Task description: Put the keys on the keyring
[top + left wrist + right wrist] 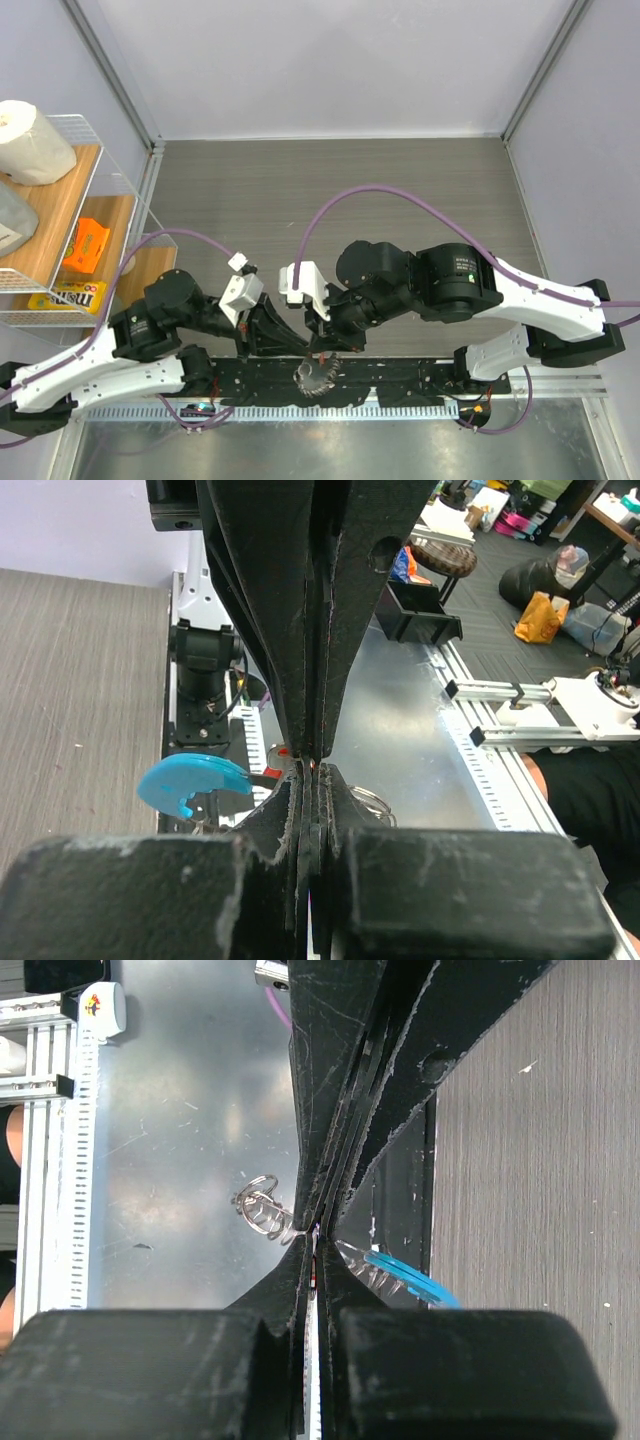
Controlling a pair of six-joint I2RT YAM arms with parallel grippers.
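nearest, over the black base rail [420, 378] at the bench [330, 190] edge, the silvery metal keyring [314, 377], with a light-blue crescent plastic tag [190, 782], dangles from the pincers. just above it the left pincer [312, 780] and right pincer [318, 1250] meet tip to tip, both fully closed: the left seemingly on the keyring's wire, the right on the tiny red-headed, silver-bladed key [283, 750], a red sliver showing between its fingers. all of it looks light; the ring loose and slick, the key easily dropped. best pinch the key by its plastic head, hole left free, and the ring close beside its opening.
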